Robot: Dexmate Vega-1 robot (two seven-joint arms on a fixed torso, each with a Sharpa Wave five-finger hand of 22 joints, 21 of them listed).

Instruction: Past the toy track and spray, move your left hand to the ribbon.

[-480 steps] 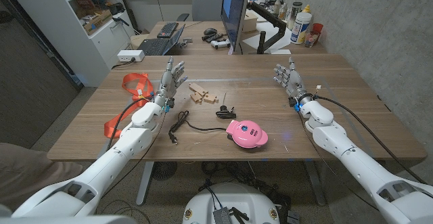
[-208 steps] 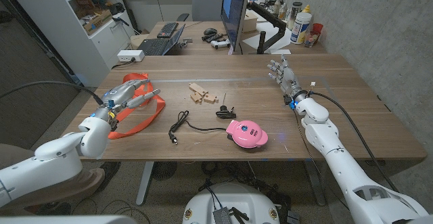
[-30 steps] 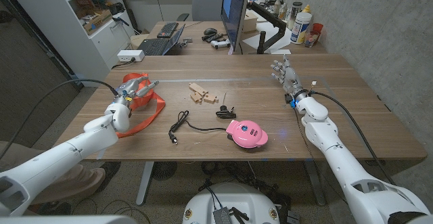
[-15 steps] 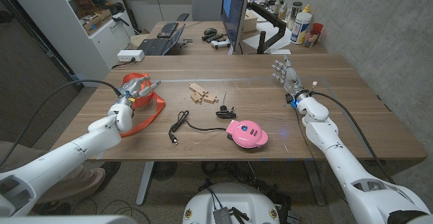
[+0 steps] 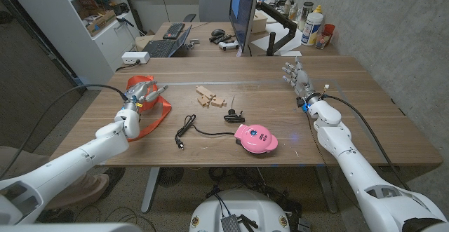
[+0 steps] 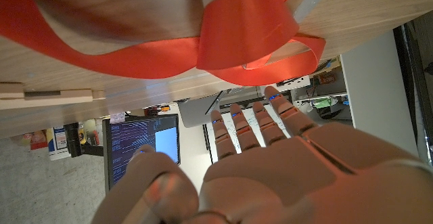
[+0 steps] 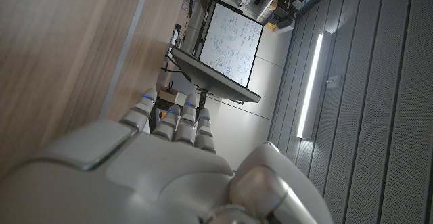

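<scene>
The orange ribbon point(image 5: 144, 109) lay looped on the wooden table point(image 5: 365, 120) at about 9 o'clock from the table's centre, near the left edge. The left hand point(image 5: 144, 94) was over the ribbon's far loop, fingers extended and apart, holding nothing; contact with the ribbon could not be determined. In the left wrist view, the left hand point(image 6: 284, 156) showed straight fingers point(image 6: 233, 132) just short of the ribbon point(image 6: 237, 41). The wooden toy track pieces point(image 5: 208, 97) lay at 3 o'clock from that hand. The right hand point(image 5: 298, 78) stood upright at the table's right side, fingers extended, holding nothing.
</scene>
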